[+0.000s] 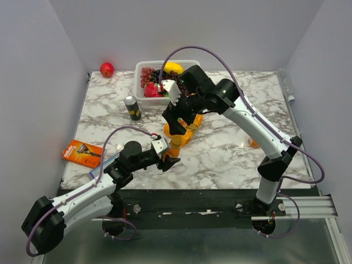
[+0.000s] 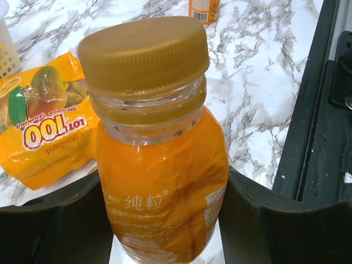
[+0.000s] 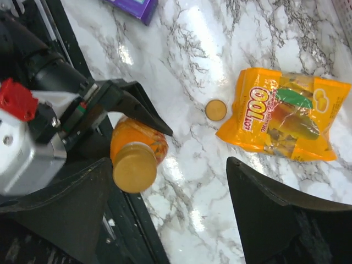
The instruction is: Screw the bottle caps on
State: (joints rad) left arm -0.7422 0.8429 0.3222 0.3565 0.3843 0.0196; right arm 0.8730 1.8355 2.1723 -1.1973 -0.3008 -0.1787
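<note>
An orange juice bottle [image 2: 159, 165] is held up in the air near the table's front edge, with my left gripper [image 2: 164, 212] shut on its body. A golden-orange bottle cap [image 2: 144, 55] sits on its neck, slightly tilted. From above, the same bottle [image 1: 174, 146] shows just below my right gripper [image 1: 178, 122]. My right gripper [image 3: 169, 165] hangs over the capped bottle [image 3: 133, 165] with its jaws wide open and nothing between them. A loose golden-orange cap [image 3: 215, 110] lies flat on the marble beside the bag. A second orange bottle [image 1: 253, 143] stands far right.
A yellow mango snack bag [image 1: 188, 132] lies just behind the held bottle. A dark can [image 1: 132, 107], a white basket [image 1: 146, 91] of fruit and a red apple [image 1: 106, 69] are at the back. An orange pack [image 1: 82, 153] lies front left, a purple box [image 3: 135, 5] beside it.
</note>
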